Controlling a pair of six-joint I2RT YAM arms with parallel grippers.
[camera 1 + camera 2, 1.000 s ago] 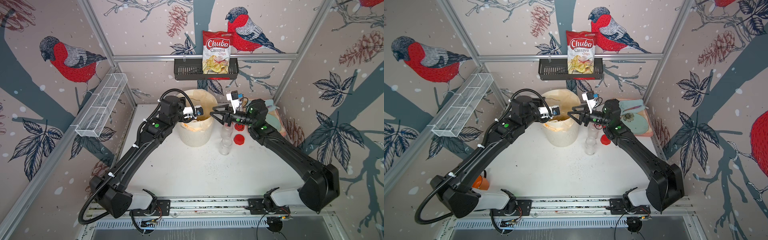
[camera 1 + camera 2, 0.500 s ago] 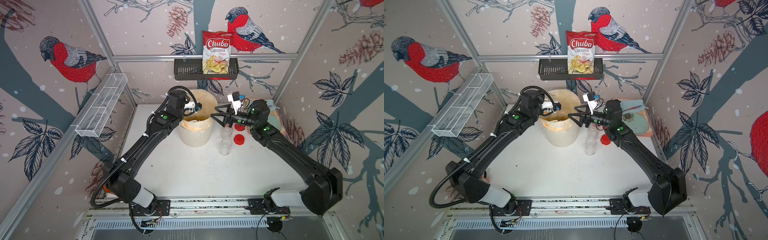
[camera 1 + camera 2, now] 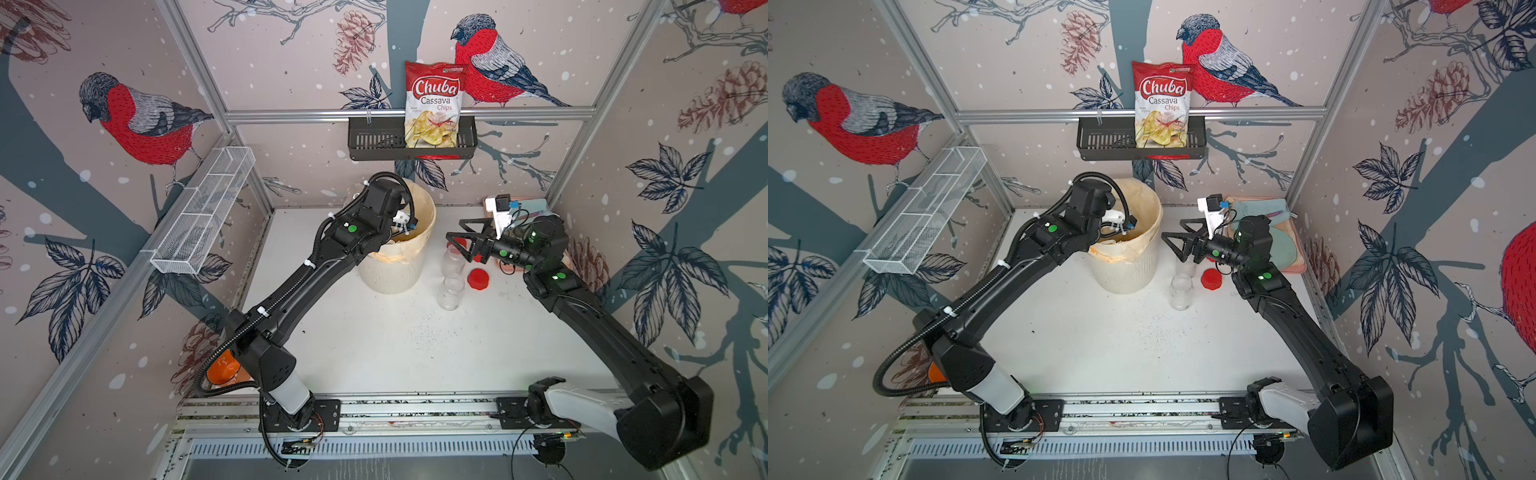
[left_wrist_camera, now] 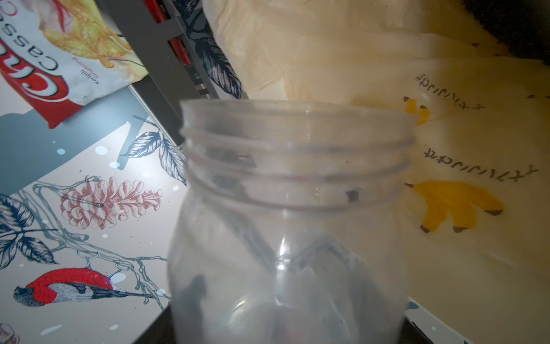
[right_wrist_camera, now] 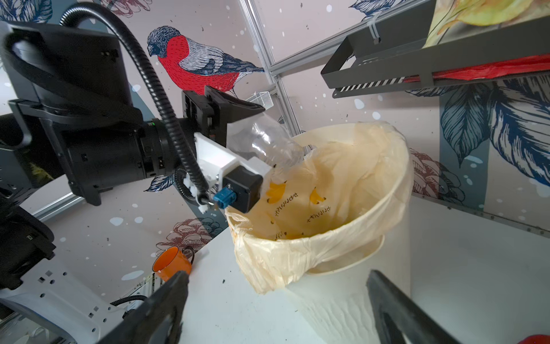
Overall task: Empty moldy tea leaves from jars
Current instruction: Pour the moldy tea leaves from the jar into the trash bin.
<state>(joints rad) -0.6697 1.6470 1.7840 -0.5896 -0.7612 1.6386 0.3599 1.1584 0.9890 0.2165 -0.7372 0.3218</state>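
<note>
My left gripper (image 5: 253,128) is shut on a clear jar (image 5: 268,143) with no lid, tipped mouth-down over the white bin (image 3: 390,270). In the left wrist view this jar (image 4: 291,208) looks almost empty; a dark bit of tea leaves (image 4: 352,195) clings inside its neck. One more open jar and a jar closed with a red lid stand right of the bin, with a red lid (image 3: 477,278) beside them. My right gripper (image 3: 457,245) hovers open above the farther jar, nothing between its fingers (image 5: 166,309).
The bin's yellowish bag liner (image 5: 327,178) hangs over its rim. An orange cup (image 5: 171,263) stands at the front left. A pink tray (image 3: 1296,266) with a teal plate lies back right. Dark crumbs (image 3: 415,328) dot the table. A chips bag (image 3: 432,104) sits in the wall basket.
My right gripper has opened wider and drawn back to the right, away from the bin. My left arm has tipped the jar over the bin's mouth.
</note>
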